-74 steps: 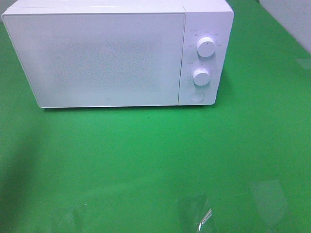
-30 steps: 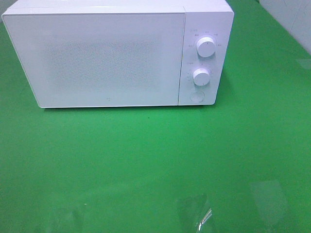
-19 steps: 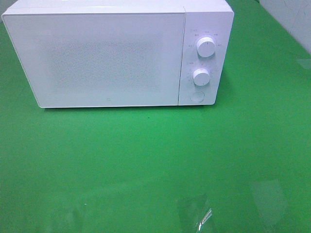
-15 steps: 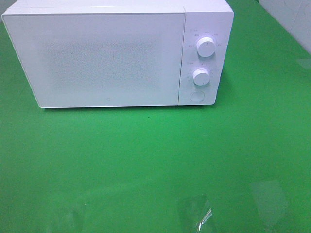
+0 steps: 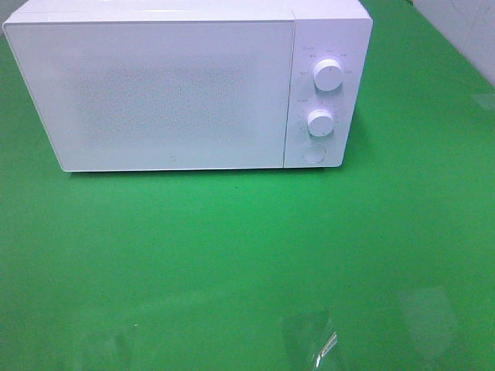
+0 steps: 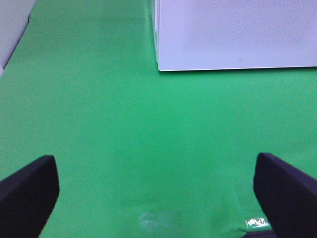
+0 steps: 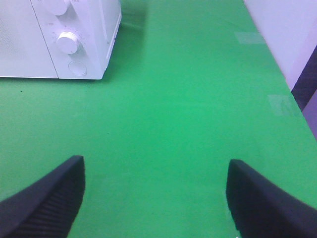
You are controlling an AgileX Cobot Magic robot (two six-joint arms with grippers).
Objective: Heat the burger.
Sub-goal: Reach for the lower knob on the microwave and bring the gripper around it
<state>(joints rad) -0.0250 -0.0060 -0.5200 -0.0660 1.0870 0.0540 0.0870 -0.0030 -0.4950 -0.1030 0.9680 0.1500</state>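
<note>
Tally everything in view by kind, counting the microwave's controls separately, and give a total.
Microwave: 1
Knobs: 2, upper knob and lower knob
Round button: 1
Grippers: 2, left gripper and right gripper
Total: 6

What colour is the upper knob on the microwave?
White. The upper knob matches the microwave body; the exterior high view shows it best.

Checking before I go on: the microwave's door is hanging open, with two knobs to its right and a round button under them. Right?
No: the door of the microwave is shut, as the exterior high view shows. The two knobs do sit to its right, with the round button under them.
</note>
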